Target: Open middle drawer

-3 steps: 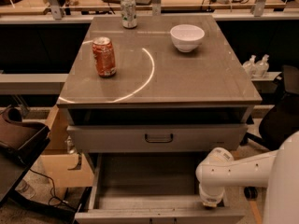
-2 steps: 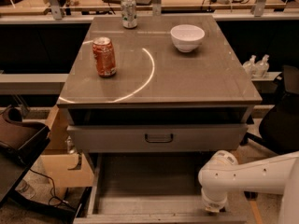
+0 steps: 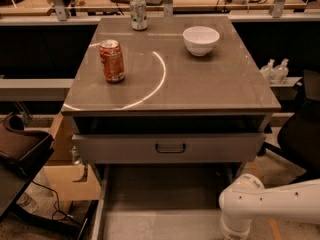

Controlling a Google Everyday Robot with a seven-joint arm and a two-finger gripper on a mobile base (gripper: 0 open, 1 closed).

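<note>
The grey cabinet [image 3: 170, 91] has a top drawer front [image 3: 125, 149] with a dark loop handle [image 3: 170, 147]. Below it the middle drawer [image 3: 165, 199] stands pulled far out toward me, its empty grey floor showing. Its front and handle lie below the picture's lower edge. My white arm [image 3: 260, 204] reaches in from the bottom right, by the drawer's right front corner. The gripper itself is out of view below the edge.
On the cabinet top stand a red can [image 3: 112, 60], a green and white can [image 3: 138, 6] and a white bowl [image 3: 201, 39]. A cardboard box [image 3: 65, 176] and a dark seat [image 3: 20, 149] are at the left. Bottles [image 3: 275, 70] and a black chair [image 3: 305, 129] are at the right.
The middle drawer has slid further out toward me; its front lip has left the picture. My arm has moved toward me and slightly right with it.
</note>
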